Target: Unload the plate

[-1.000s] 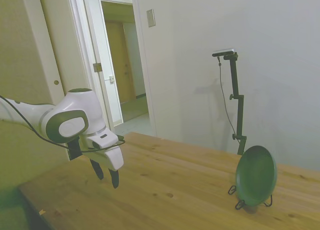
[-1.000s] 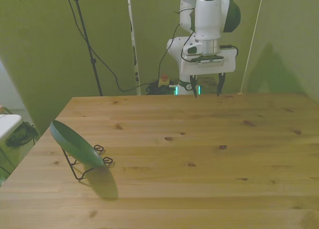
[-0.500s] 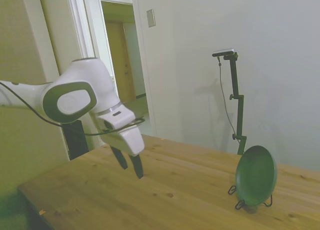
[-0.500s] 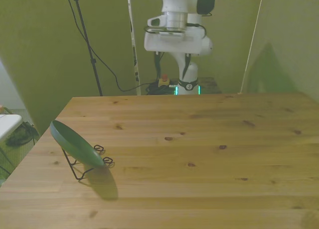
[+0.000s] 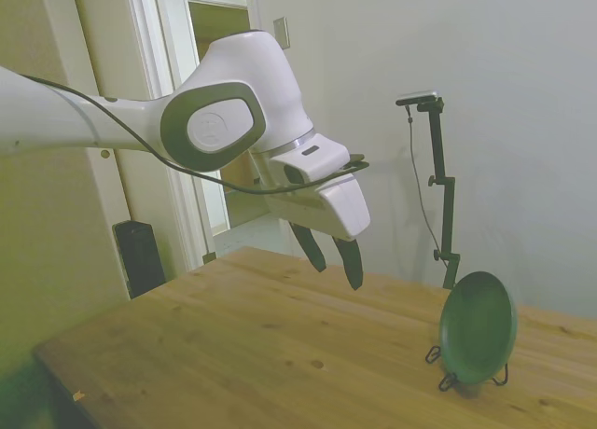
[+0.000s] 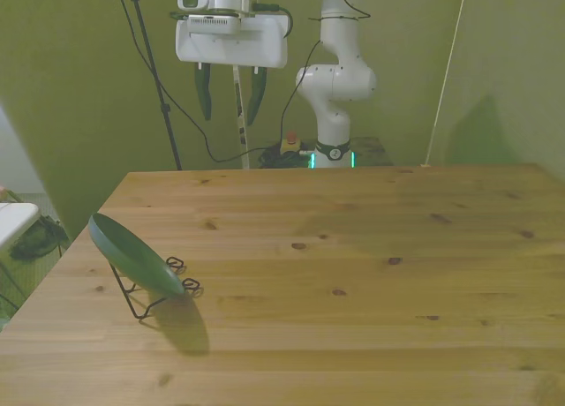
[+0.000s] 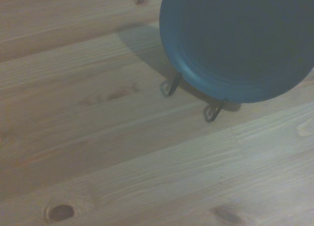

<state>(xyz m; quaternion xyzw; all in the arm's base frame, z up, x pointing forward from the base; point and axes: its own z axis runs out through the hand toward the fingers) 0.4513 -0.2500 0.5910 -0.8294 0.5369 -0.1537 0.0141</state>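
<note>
The plate (image 5: 478,327) leans in its wire stand (image 5: 450,379) (jaws parted, well apart).

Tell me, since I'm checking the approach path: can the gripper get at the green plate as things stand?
Probably yes. The gripper hangs open, high above the table, and nothing lies between it and the plate, which leans on its wire stand with its face and upper rim uncovered.
</note>
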